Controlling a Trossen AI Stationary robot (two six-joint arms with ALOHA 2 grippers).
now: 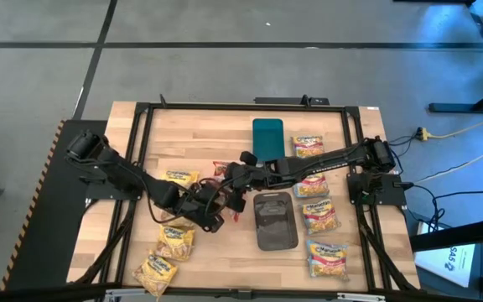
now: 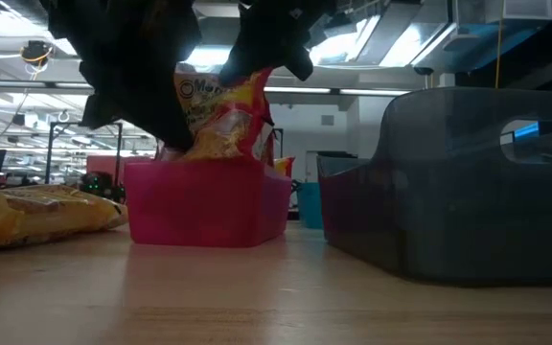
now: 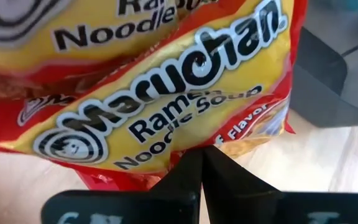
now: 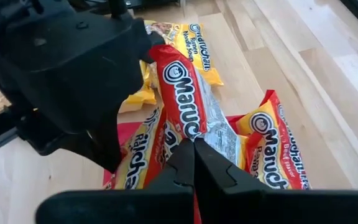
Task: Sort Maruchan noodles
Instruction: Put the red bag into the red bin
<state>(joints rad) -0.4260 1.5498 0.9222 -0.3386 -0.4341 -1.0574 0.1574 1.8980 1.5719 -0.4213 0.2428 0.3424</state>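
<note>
Two red packets stand over the pink tray at mid-tabletop, the left gripper and right gripper each closed on one. Yellow packets lie near-left, blue-and-pink packets right; grey tray and teal tray look unfilled. Arms hide the pink tray from above.

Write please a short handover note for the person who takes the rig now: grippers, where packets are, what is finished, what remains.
Left gripper: shut on a red packet over the pink tray.
Right gripper: shut on another red packet at the same tray.
Done: red packets stand in the pink tray.
Left: yellow packets lie loose on the left, blue-and-pink packets on the right; teal tray and grey tray look unfilled.
</note>
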